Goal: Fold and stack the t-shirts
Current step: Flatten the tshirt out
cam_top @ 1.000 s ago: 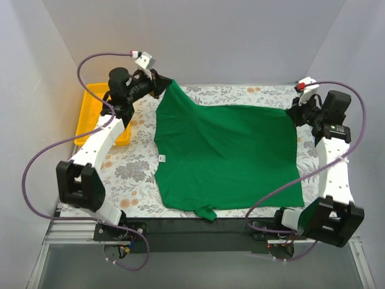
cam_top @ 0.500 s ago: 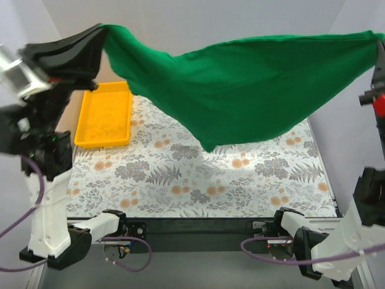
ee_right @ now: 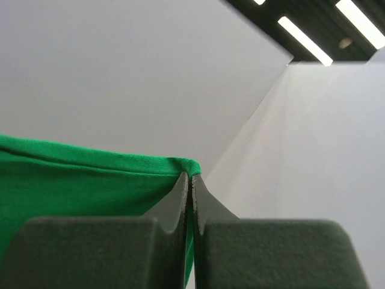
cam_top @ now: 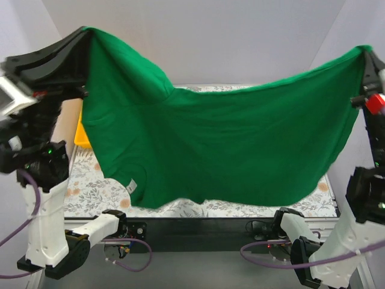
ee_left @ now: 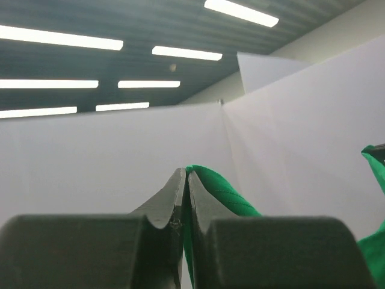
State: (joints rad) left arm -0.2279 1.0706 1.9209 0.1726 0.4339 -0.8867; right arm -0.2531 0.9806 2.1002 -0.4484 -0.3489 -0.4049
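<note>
The green t-shirt (cam_top: 228,144) hangs in the air like a curtain between my two raised arms, above the floral table. My left gripper (cam_top: 89,31) is shut on its top left corner; in the left wrist view (ee_left: 185,174) the fabric (ee_left: 219,192) comes out between the closed fingers. My right gripper (cam_top: 364,51) is shut on the top right corner; in the right wrist view (ee_right: 191,177) the green hem (ee_right: 90,165) runs off to the left. The shirt's lower edge hangs just above the table's front edge.
The yellow tray (cam_top: 79,133) at the far left is mostly hidden behind the shirt and my left arm. The floral tablecloth (cam_top: 81,186) shows below and beside the shirt. White walls enclose the table on three sides.
Both arms lifted the shirt off the table and high into the air. In the last half second the hanging cloth swung toward the camera and dropped lower, now covering most of the table.
</note>
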